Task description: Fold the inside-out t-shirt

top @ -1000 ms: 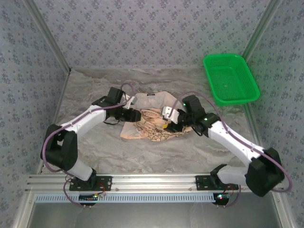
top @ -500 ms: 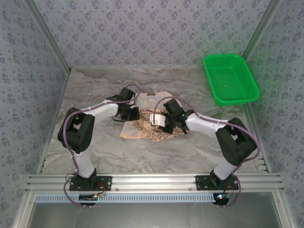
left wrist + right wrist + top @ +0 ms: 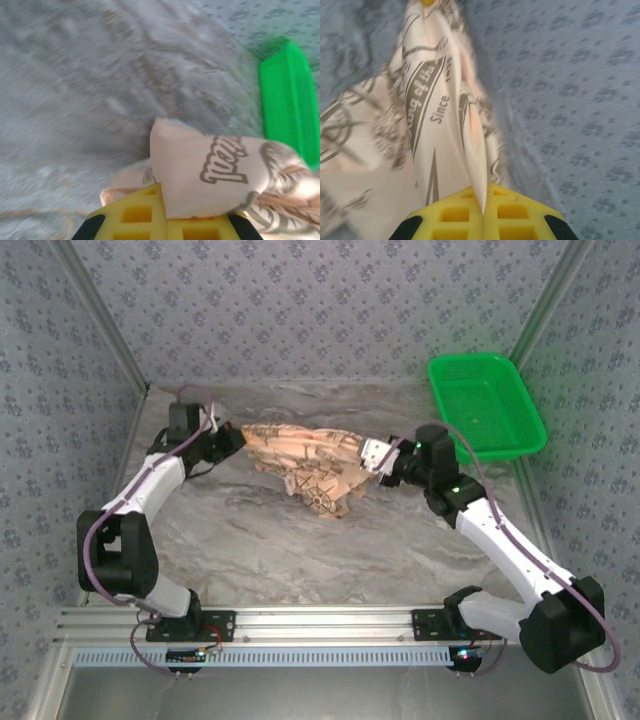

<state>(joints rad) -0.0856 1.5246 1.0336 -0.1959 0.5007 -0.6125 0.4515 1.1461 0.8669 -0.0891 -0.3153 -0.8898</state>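
Two grippers, both clamped tight on the inside-out t-shirt (image 3: pixel 310 462)! The left gripper (image 3: pixel 230 440) pinches one end and the right gripper (image 3: pixel 374 454) the other, with the cloth strung between them and bunching lower nearer the right one. Whether that sag touches the table (image 3: pixel 250 540) is hard to tell. Close up, fabric is wedged between the yellow pads (image 3: pixel 455 215), but blur smears the print. Just beyond the right gripper sits a green basket (image 3: pixel 487 405).
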